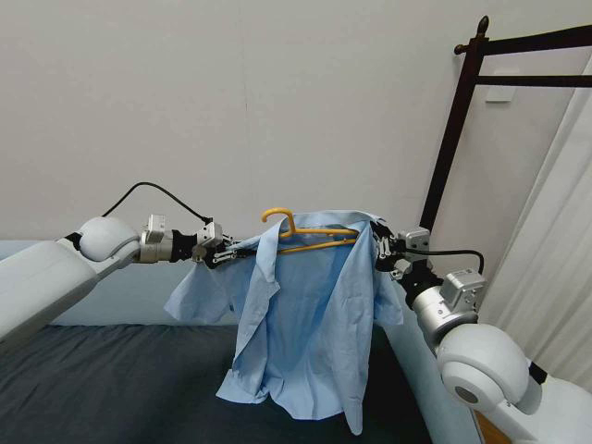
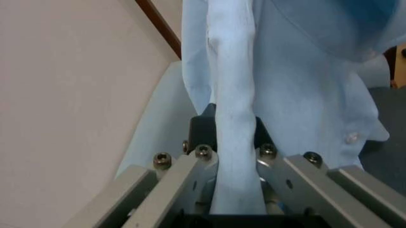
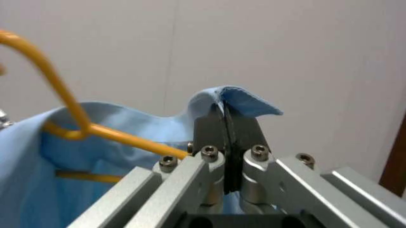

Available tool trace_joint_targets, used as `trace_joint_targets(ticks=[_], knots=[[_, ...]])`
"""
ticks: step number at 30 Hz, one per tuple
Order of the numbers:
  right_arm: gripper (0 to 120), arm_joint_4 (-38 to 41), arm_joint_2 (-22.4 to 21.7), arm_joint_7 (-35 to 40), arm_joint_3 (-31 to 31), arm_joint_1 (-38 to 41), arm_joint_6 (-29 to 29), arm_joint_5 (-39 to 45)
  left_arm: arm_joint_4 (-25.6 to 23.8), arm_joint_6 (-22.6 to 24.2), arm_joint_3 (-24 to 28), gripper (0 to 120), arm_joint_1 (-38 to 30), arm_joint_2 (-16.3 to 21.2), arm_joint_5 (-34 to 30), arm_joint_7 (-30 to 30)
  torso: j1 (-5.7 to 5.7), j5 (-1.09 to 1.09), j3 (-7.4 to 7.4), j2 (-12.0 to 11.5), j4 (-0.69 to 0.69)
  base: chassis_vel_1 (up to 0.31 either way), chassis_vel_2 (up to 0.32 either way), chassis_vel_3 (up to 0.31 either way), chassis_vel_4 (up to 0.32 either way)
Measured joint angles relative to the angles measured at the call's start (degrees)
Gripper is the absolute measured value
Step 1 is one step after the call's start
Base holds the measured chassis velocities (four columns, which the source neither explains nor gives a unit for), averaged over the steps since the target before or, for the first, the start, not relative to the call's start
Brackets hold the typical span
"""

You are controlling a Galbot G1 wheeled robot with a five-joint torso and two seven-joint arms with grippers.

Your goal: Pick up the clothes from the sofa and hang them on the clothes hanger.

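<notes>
With the left claw (image 1: 218, 252), clamping tight a bunched fold of the light-blue shirt (image 1: 314, 324) at 9 o'clock of the yellow hanger (image 1: 282, 222); with the right claw (image 3: 225, 123), pinching the shirt's edge at 3 o'clock. Draped unbuttoned over the hanger, held in mid-air above the dark sofa (image 1: 83, 379), crumpled toward 6 o'clock.
</notes>
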Motion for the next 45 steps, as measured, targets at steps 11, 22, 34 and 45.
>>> trace_joint_targets(ticks=[11,22,34,45], knots=[[0,-6.19,0.00,-6.42,-13.52,4.11,3.87,-21.58,-1.42,2.73,3.77,1,-3.39,-1.76,-6.70,-0.09,0.01,0.02,0.01,-0.01,0.01,0.000,0.000,0.000,0.000],[0,-4.23,0.49,-7.18,-14.50,4.30,4.85,-21.66,3.05,2.24,7.57,1,-9.89,-3.61,-9.69,2.94,0.01,0.02,0.01,-0.01,0.00,0.000,0.000,0.000,0.000],[0,-3.09,0.35,-7.22,-12.62,2.46,4.89,-21.56,5.77,1.66,9.59,1,-12.73,-6.67,-11.31,6.11,0.00,0.02,0.01,-0.01,-0.01,0.000,0.000,0.000,0.000],[0,-3.62,0.28,-6.82,-12.73,2.08,4.62,-21.80,5.63,1.01,10.15,1,-13.08,-5.46,-12.14,7.34,0.00,0.01,0.01,-0.01,0.01,0.000,0.000,0.000,0.000]])
